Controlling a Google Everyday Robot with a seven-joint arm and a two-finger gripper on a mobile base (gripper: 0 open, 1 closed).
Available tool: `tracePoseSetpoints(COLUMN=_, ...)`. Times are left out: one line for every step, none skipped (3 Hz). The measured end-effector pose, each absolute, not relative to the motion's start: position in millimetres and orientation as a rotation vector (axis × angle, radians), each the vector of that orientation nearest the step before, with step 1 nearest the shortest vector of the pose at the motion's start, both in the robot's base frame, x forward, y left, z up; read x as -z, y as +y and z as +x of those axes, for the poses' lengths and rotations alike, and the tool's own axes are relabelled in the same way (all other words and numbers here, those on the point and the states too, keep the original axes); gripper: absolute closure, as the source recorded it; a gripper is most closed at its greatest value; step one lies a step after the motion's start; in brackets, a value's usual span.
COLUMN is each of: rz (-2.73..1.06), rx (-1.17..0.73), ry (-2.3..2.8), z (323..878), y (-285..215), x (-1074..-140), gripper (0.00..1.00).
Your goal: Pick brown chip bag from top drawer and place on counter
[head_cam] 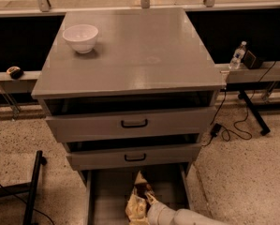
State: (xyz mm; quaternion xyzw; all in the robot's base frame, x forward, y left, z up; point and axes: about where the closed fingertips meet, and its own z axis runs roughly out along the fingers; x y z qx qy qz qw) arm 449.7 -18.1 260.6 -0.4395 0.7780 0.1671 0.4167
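The brown chip bag (138, 197) lies crumpled in the pulled-out lowest drawer (102, 196), its pale cream end towards the front. My gripper (149, 201) is at the bag's right side, on the end of my white arm (177, 216), which comes in from the bottom right. The bag and wrist only partly hide the gripper's tips. The counter (139, 50) is the broad grey slab on top of the cabinet, well above the gripper.
A white bowl (80, 37) stands on the counter's back left. Two upper drawer fronts (130, 123) with dark handles stand slightly ajar. A water bottle (237, 55) stands on the narrow ledge (261, 71) at right. Cables lie on the floor at right; a black stand leg is at left.
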Motion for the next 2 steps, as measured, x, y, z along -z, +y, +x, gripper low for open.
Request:
tracePoseSetpoints(rz=-1.109, rx=-0.432, ry=1.984, z=449, y=-14, x=-243, gripper=0.50)
tracePoseSetpoints(rz=-1.083, rx=-0.456, ry=2.005, z=452, y=-13, x=-233, gripper=0.81)
